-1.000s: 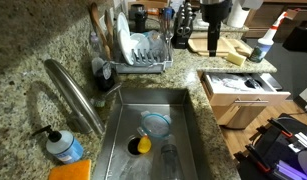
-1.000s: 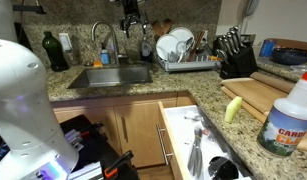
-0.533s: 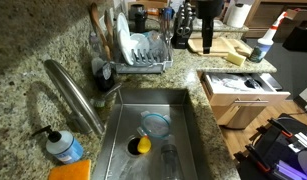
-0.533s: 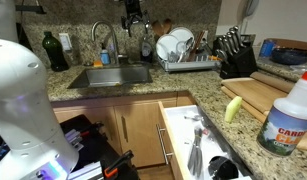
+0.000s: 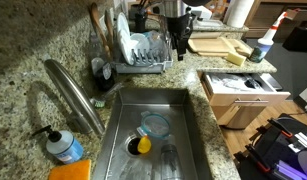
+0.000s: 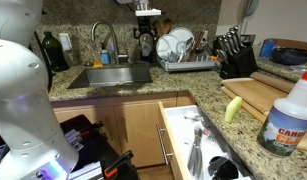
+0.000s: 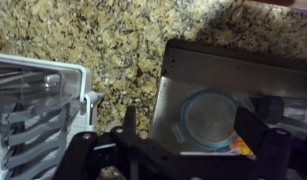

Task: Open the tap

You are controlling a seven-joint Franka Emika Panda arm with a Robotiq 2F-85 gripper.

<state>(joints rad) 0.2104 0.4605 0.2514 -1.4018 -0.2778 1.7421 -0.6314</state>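
The tap is a long curved brushed-steel spout that arches over the left side of the sink. It also shows at the back of the sink in an exterior view. My gripper hangs open and empty above the near end of the dish rack, well apart from the tap. It shows beside the tap in an exterior view. In the wrist view my open jaws frame a round clear container in the sink; the tap is out of that view.
A pump bottle of blue liquid stands by the tap's base with an orange sponge. A yellow object lies at the drain. A knife block, a cutting board and an open drawer are nearby.
My gripper has moved down from high above the sink area and now hangs over the dish rack's end. Nothing else has moved.
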